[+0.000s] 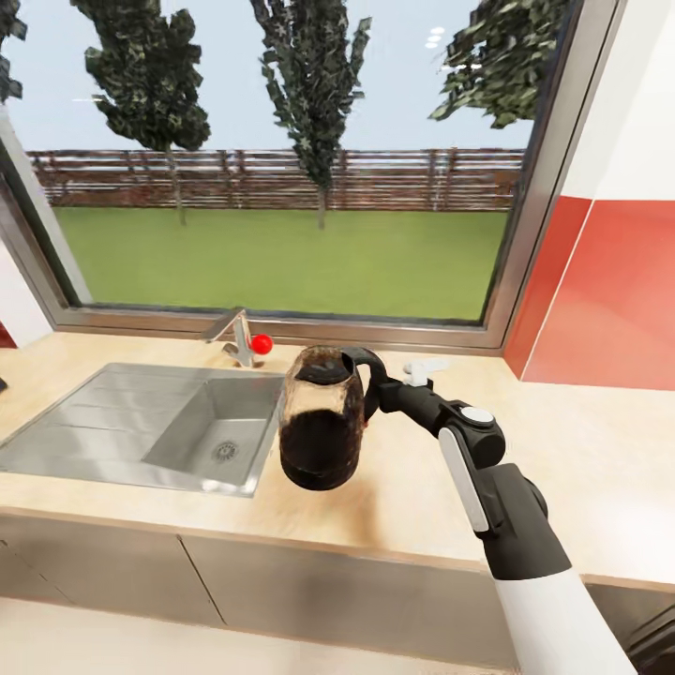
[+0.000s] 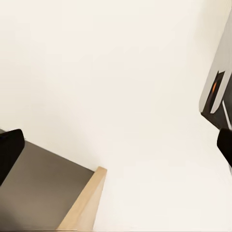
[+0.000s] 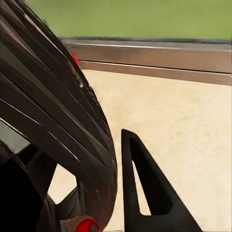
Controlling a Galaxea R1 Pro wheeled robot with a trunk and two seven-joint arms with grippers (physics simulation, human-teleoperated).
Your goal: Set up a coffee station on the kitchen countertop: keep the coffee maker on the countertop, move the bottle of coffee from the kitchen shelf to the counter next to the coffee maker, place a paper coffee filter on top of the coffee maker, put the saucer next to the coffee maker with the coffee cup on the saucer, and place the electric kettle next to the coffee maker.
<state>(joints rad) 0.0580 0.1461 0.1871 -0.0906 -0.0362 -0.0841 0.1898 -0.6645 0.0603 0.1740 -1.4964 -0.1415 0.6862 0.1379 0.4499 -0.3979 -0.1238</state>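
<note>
Now | right hand (image 1: 373,382) grasping electric kettle (image 1: 321,420) | over countertop (image 1: 581,469), beside sink (image 1: 150,427)

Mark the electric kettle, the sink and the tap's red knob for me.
electric kettle (image 1: 322,431): head view, on its dark glass body.
sink (image 1: 112,412): head view, on the steel draining board.
red knob (image 1: 262,344): head view, on the ball's centre.

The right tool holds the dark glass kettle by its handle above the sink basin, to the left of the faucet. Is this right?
Not fully. In the head view the right tool holds the electric kettle by its handle, but over the countertop, right of the sink and faucet.
</note>
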